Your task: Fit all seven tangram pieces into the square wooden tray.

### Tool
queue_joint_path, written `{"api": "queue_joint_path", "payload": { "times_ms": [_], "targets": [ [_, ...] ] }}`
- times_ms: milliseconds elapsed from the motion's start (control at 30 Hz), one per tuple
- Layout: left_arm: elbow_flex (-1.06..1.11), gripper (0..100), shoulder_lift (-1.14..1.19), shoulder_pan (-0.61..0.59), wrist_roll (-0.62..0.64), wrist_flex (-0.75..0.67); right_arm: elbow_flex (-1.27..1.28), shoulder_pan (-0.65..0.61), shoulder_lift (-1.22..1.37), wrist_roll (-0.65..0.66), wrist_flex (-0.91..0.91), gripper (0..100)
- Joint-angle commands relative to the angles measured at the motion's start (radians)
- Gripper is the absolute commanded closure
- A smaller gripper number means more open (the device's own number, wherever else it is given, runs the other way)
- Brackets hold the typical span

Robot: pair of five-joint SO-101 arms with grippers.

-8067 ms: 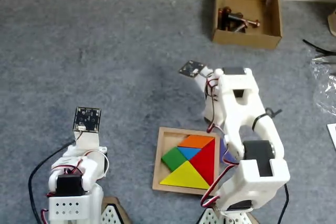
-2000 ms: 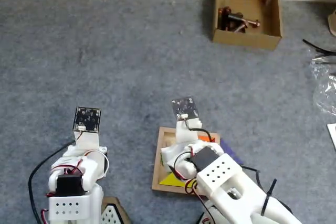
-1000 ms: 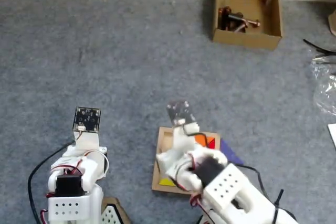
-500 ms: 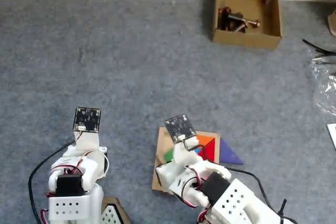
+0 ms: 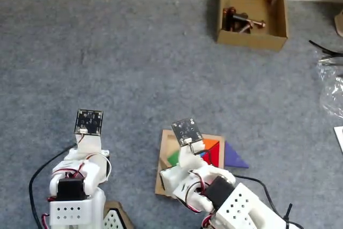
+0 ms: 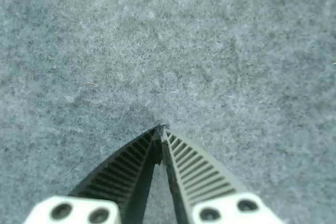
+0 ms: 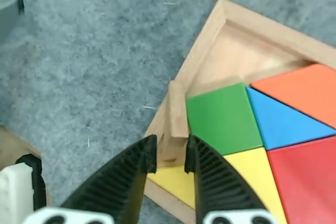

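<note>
The square wooden tray holds a green square, a blue triangle, an orange parallelogram, a red triangle and a yellow triangle. My right gripper is shut on a plain wooden piece, held on edge over the tray's rim beside the green square. In the high view the right arm covers much of the tray. A purple triangle lies on the carpet just right of it. My left gripper is shut on nothing, above bare carpet.
A cardboard box with small metal parts stands at the back right. A plastic bag and black cables lie at the right edge. The left arm sits at the front left on grey carpet.
The right arm has drawn back toward the front edge and swung left over the tray, uncovering the purple triangle. The left arm has not moved.
</note>
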Motion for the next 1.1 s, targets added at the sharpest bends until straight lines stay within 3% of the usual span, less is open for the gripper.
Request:
{"api": "queue_joint_path", "payload": {
  "times_ms": [0,700,1067],
  "targets": [
    [0.021,99,0.002,-0.010,0.005,0.005,-0.021,0.044,-0.016,-0.005,-0.005,91.0],
    [0.021,99,0.002,-0.010,0.005,0.005,-0.131,0.101,-0.018,-0.005,0.035,91.0],
    [0.021,99,0.002,-0.010,0.005,0.005,-0.145,0.191,-0.015,-0.003,0.070,91.2]
  ]
}}
